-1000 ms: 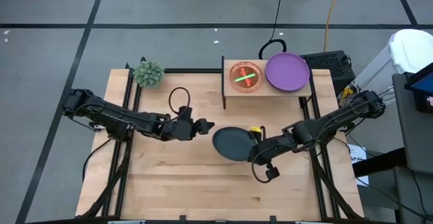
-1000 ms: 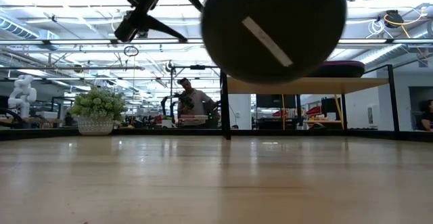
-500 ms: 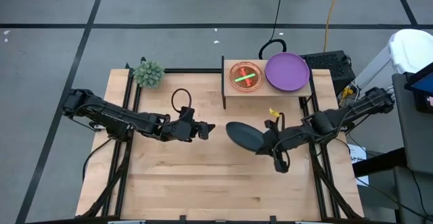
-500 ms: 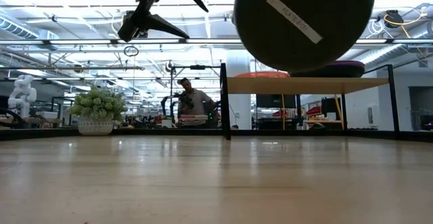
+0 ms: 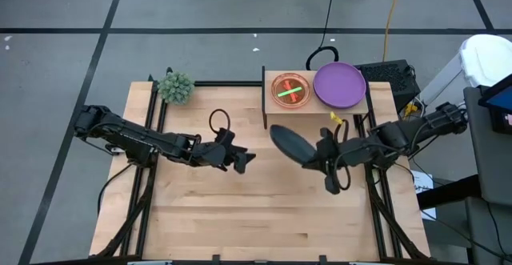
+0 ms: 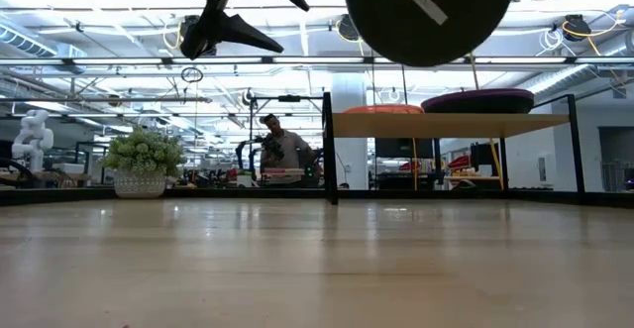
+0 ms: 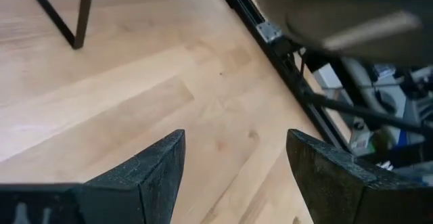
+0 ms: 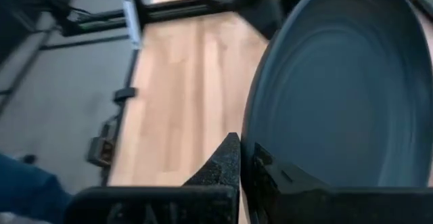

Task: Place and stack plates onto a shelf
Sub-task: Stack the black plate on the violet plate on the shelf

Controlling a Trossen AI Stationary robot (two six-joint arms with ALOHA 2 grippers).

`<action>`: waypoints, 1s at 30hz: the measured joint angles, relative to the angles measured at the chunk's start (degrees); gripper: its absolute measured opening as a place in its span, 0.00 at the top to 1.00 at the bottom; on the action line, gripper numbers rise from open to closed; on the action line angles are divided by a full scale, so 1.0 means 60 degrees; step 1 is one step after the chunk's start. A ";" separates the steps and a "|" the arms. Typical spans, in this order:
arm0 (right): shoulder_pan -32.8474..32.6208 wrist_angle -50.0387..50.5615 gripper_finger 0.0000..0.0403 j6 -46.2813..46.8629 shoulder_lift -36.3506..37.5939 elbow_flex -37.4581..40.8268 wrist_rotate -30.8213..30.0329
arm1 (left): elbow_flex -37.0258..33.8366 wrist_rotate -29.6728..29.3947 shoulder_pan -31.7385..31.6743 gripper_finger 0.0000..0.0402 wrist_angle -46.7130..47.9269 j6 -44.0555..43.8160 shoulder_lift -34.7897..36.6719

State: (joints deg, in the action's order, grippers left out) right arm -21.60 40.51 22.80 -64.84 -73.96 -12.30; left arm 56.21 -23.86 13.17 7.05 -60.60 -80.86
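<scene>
The job looks partly done; the shelf (image 5: 316, 105) sits at about 1 o'clock on the table (image 5: 200, 217); on its top a small pink-red plate (image 5: 290, 89) with a crossed green stick and red piece seen through it sits on the side toward 9 o'clock, and a big purple plate (image 5: 339, 84) sits on the side toward 3 o'clock, right next to it.

The right gripper (image 5: 318, 154) is pinched tight on the rim of a dark teal plate (image 5: 291, 145); the plate is up in the air and tipped on its edge, just at the 6 o'clock side of the shelf and not touching it; in the low view it hangs high, above the level of the shelf top (image 6: 451, 123).

The left gripper (image 5: 242, 159) hovers near the middle of the table, at about 9 o'clock from the teal plate; its fingers (image 7: 145, 176) stand wide apart with nothing between them.

I think the teal plate goes on the shelf next; no other plates show on the table, so I cannot tell how many are left; a little plant (image 5: 175, 86) stands at 11 o'clock.
</scene>
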 joint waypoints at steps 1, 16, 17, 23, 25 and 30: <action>0.0092 0.0224 1.00 -0.0057 -0.0049 -0.0153 -0.0058 | 0.0000 0.0053 0.0000 0.35 0.0010 0.0120 0.0000; 0.1388 0.2715 1.00 -0.0776 -0.0379 -0.1794 -0.0232 | 0.0000 0.0298 0.0074 0.35 0.0030 0.0592 0.0000; 0.1519 0.2805 1.00 -0.0888 -0.0379 -0.1801 -0.0226 | 0.0000 0.0326 0.0060 0.35 0.0048 0.0587 0.0000; 0.2396 0.3162 1.00 -0.1791 -0.0343 -0.1813 -0.0166 | -0.0004 0.0317 -0.0075 0.35 -0.0008 0.0510 0.0000; 0.2722 0.3155 1.00 -0.2046 -0.0332 -0.1817 -0.0163 | -0.0004 0.0317 -0.0170 0.35 -0.0018 0.0422 0.0000; 0.3578 0.3262 1.00 -0.2914 -0.0336 -0.2117 -0.0178 | -0.0006 0.0308 -0.0291 0.35 -0.0245 0.0397 0.0000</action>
State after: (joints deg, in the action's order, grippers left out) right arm -0.13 60.08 5.31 -66.85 -86.66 -13.37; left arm 56.17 -22.01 11.42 5.58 -58.22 -80.86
